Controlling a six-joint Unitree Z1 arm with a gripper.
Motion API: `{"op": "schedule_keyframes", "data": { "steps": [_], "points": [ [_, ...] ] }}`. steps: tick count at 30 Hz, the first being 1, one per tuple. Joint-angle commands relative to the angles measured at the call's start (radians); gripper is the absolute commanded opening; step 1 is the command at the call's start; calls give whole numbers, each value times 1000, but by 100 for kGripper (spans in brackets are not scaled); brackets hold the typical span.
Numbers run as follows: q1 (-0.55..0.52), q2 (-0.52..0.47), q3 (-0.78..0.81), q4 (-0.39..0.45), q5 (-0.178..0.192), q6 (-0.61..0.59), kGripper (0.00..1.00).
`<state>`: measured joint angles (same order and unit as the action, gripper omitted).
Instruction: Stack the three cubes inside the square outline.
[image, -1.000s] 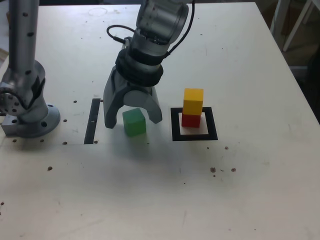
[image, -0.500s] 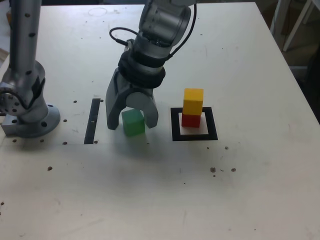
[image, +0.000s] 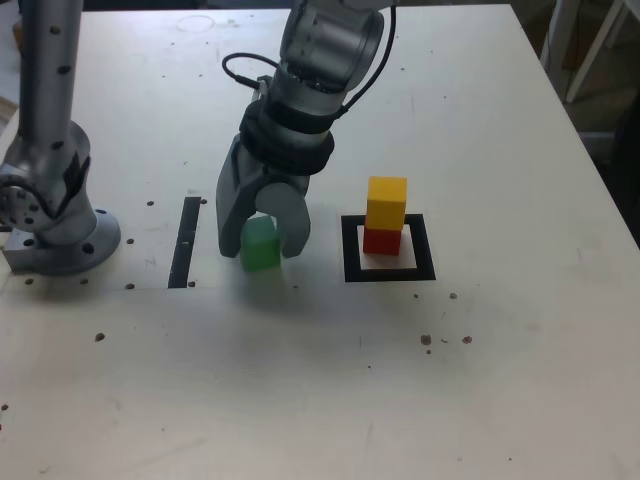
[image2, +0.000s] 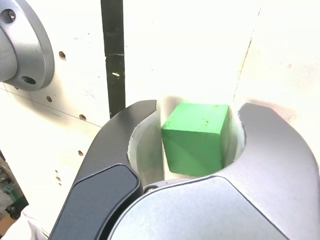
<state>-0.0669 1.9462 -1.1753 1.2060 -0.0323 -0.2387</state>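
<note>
The green cube (image: 262, 250) rests on the white table, left of the square outline (image: 351, 250) in the exterior view. My gripper (image: 261, 247) stands over it with one finger against each side, shut on it. In the wrist view the green cube (image2: 197, 142) sits turned slightly between the two grey fingers of the gripper (image2: 197, 107), touching both. Inside the outline stands the red cube (image: 381, 240), and the yellow cube (image: 387, 201) is stacked on top of it.
A narrow black strip (image: 185, 245) lies on the table just left of the gripper in the exterior view. The arm's grey base (image: 55, 235) stands further left. Small dark specks dot the table (image: 330, 380).
The fingers have drawn together from a wide spread until they meet the green cube's sides. The cube has shifted a little. The red and yellow stack has not moved.
</note>
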Motion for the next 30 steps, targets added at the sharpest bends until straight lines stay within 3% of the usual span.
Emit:
{"op": "schedule_keyframes", "data": {
  "steps": [1, 9, 16, 30],
  "points": [
    [2, 5, -3, -2, 2, 3, 27],
    [2, -2, -11, 3, 9, 9, 27],
    [2, -37, -45, 48, 42, 24, 27],
    [2, -62, -345, 307, 158, 156, 27]
  ]
}}
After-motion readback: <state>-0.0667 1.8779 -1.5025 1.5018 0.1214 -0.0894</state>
